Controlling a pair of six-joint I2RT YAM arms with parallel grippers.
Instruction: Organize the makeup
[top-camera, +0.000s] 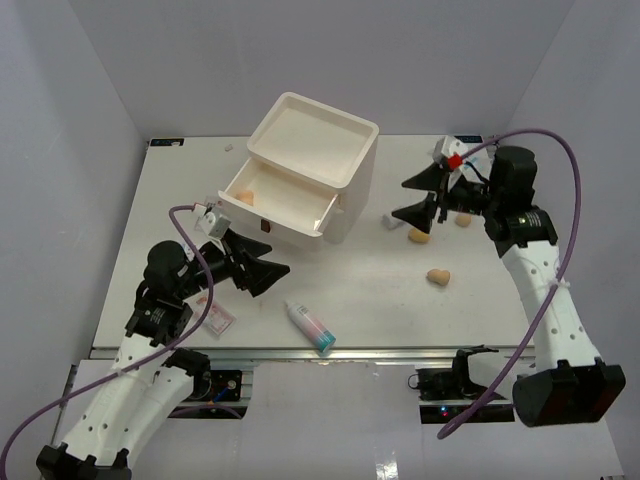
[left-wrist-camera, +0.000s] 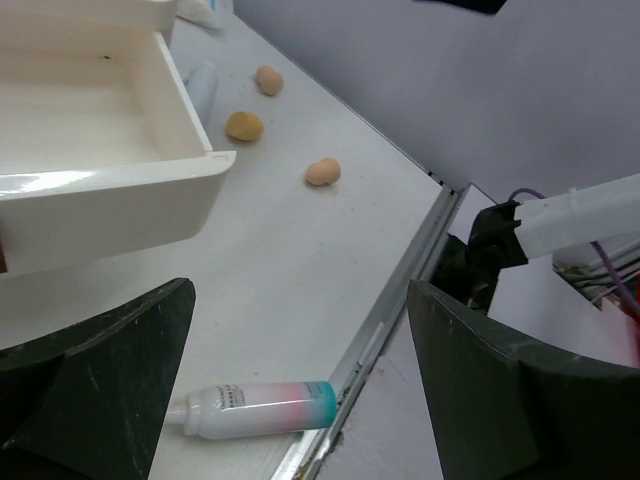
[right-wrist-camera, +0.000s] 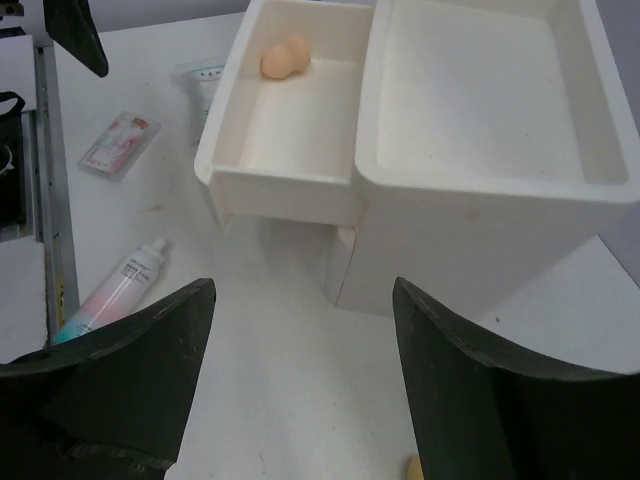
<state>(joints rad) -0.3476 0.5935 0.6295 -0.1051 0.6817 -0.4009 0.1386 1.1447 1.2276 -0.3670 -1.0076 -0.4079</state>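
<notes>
The cream drawer box (top-camera: 312, 160) stands mid-table with its top drawer (top-camera: 318, 213) pulled out, and one tan sponge lies in its far corner. Three more sponges (top-camera: 419, 235) (top-camera: 438, 276) (top-camera: 462, 220) and a white tube (top-camera: 392, 220) lie on the table to its right. My right gripper (top-camera: 418, 197) hovers open and holds nothing well above that tube and the nearest sponge, facing the box (right-wrist-camera: 470, 150). A white bottle with teal cap (top-camera: 312, 327) lies at the front edge. My left gripper (top-camera: 255, 262), open with nothing in it, hangs in front of the drawer and above the bottle (left-wrist-camera: 255, 410).
A flat sachet (top-camera: 218, 318) lies near the front left beside my left arm, and another sachet (right-wrist-camera: 200, 80) lies left of the drawer. The table's metal front rail (left-wrist-camera: 385, 320) runs right by the bottle. White walls enclose the table on three sides.
</notes>
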